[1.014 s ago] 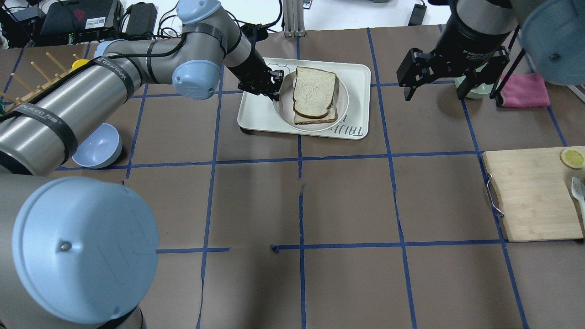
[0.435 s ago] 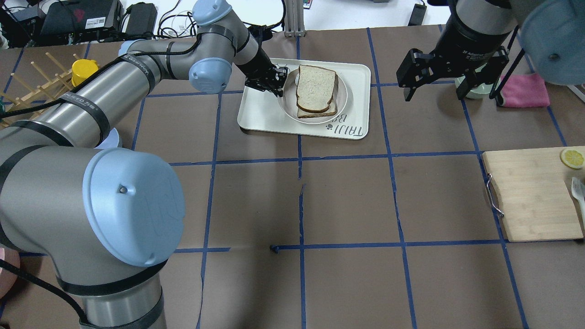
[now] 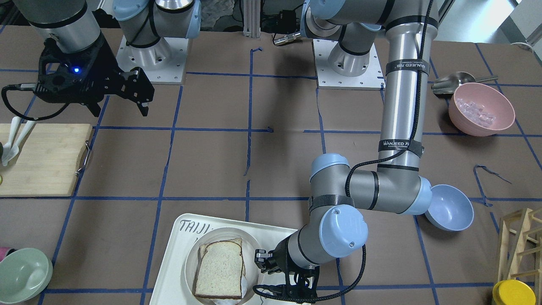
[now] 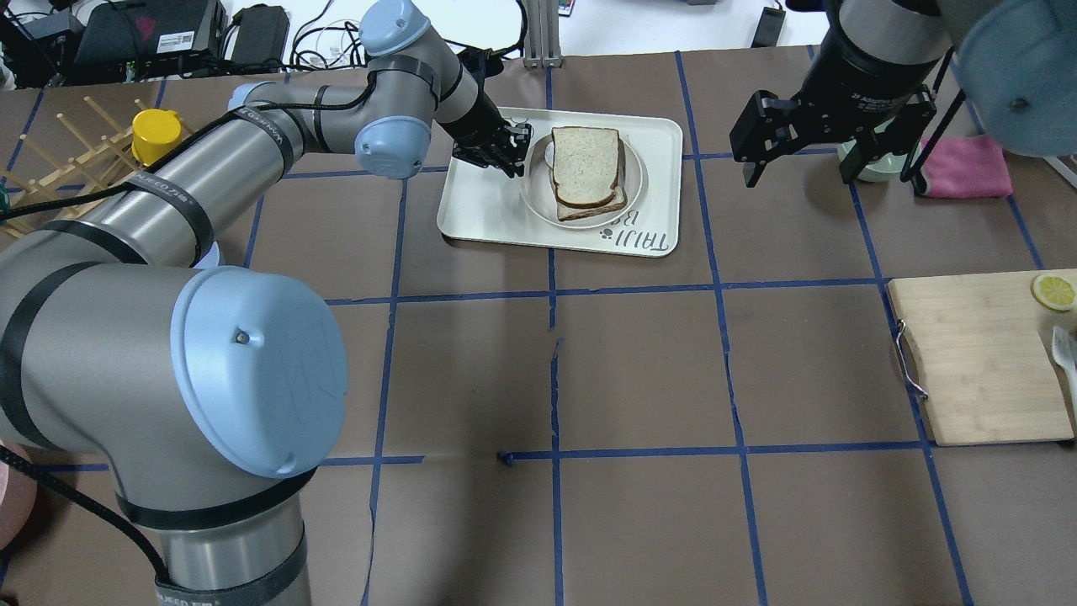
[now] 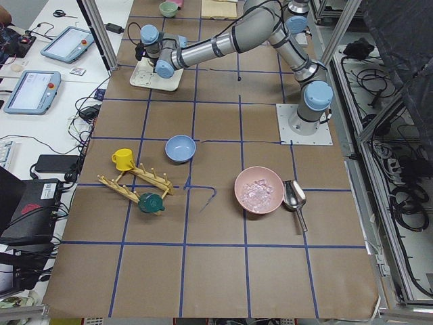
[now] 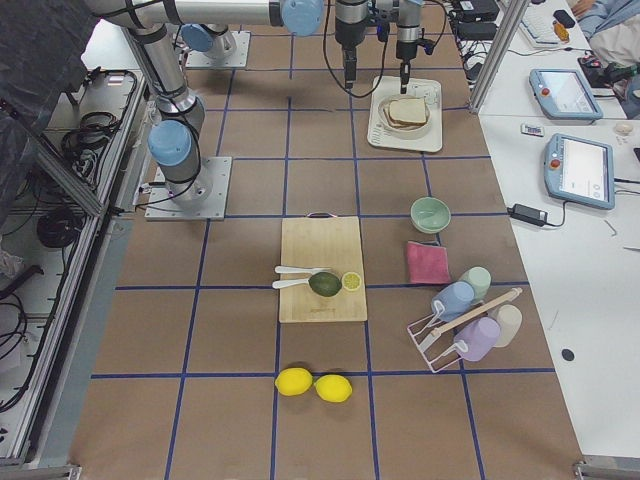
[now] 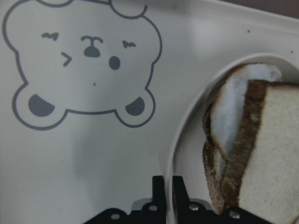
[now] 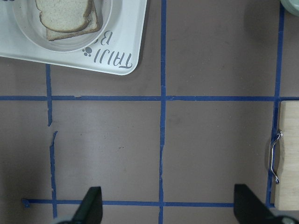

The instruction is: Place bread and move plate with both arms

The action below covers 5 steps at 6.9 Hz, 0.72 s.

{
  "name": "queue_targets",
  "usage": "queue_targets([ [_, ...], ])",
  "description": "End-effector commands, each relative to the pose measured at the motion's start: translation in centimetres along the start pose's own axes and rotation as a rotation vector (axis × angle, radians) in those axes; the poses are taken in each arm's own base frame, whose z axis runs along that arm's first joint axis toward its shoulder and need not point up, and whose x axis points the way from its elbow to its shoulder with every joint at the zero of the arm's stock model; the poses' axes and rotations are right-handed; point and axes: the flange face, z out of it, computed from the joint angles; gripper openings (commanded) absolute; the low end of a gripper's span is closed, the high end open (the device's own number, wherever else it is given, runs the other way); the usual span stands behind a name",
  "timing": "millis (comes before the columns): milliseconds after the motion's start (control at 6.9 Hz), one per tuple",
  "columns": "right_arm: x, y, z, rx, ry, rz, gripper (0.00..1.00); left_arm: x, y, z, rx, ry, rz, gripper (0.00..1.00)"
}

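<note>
Where the far middle of the table holds the tray, you will find the pale bread slice [image 4: 586, 164] with the dark brown crust and rounded top. It lies on a second slice [image 4: 602, 207] of much the same kind. Both rest inside the round, shallow white plate [image 4: 533, 181]. That plate stands on the right half of the rectangular cream tray [image 4: 480, 210], the one with the bear drawing.

Your left gripper [image 4: 513, 153] is at the plate's left edge. Its two black fingers are drawn almost together, with the raised rim pinched between them.

Your right gripper [image 4: 799, 175] hangs over the brown paper [image 4: 639, 370] to the right of the tray, well apart from it. Its fingers are spread wide and hold nothing. Just beyond it sits a pale green bowl [image 4: 877, 168], with a pink cloth [image 4: 968, 166] beside that. Nearer you on the right lies a bamboo cutting board [image 4: 976, 362].
</note>
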Motion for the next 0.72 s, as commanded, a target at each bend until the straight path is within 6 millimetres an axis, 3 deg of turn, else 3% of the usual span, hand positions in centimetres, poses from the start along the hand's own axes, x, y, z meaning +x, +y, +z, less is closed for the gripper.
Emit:
queue_targets([
  [0,0.0,0.0,0.0,0.000,0.001,-0.003,1.00,1.0,-0.2,-2.9,0.034,-0.007,-0.032,1.00],
  [290,0.0,0.0,0.0,0.001,-0.001,-0.003,1.00,-0.2,0.8,-8.4,0.039,-0.117,-0.059,1.00],
  [435,0.0,0.0,0.0,0.001,-0.001,-0.003,1.00,-0.1,1.9,-11.2,0.010,-0.205,-0.068,1.00],
  [580,0.0,0.0,0.0,0.000,-0.004,-0.003,1.00,0.6,3.6,-15.4,-0.036,-0.249,-0.084,1.00],
])
